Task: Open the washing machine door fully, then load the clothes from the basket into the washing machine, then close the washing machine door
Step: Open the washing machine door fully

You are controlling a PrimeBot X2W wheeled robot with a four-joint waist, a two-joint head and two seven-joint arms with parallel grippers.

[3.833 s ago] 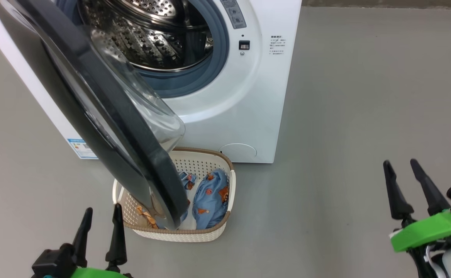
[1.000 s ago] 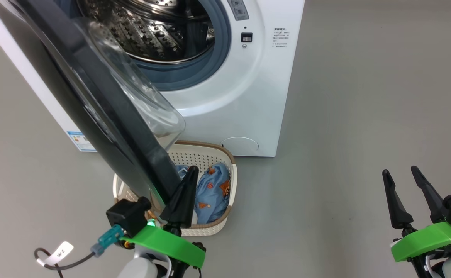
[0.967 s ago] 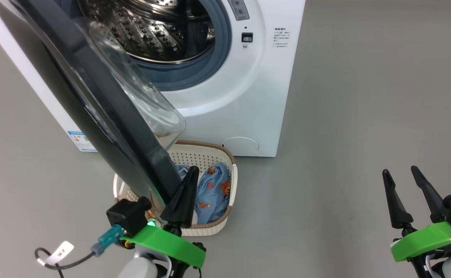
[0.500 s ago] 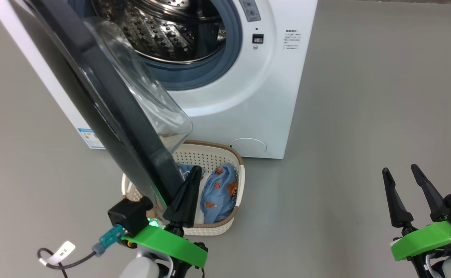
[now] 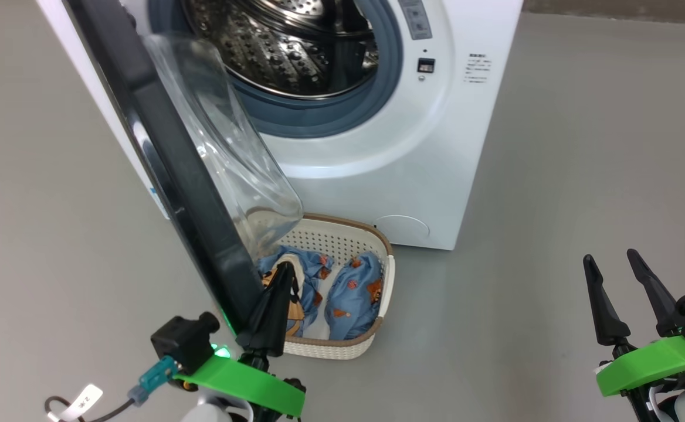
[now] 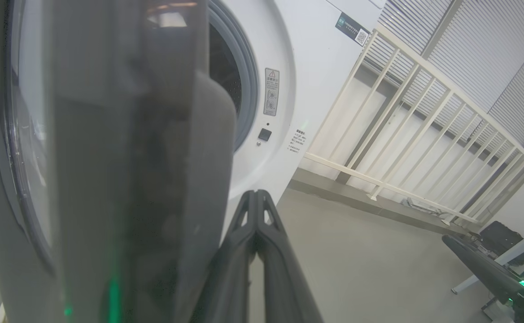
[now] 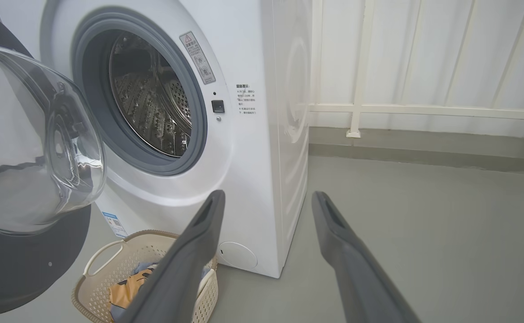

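Washing machine door (image 5: 184,193): swung out, seen edge-on, its glass bowl (image 5: 231,152) above the basket's left end.
Clothes (image 5: 354,287): two blue bundles lying in the basket.
Basket (image 5: 331,350): on the floor (image 5: 553,176), just in front of the washing machine (image 5: 377,158).
Left gripper (image 5: 284,271): fingers pressed together, empty, just beside the door's lower rim.
Right gripper (image 5: 609,258): fingers spread wide, empty, well apart.

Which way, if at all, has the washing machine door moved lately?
Yes: the washing machine door swung leftward, wider open, uncovering the basket.

left tool (image 5: 285,271) closed, beside door (image 5: 163,158) rim | clothes (image 5: 357,287) in basket (image 5: 342,350)
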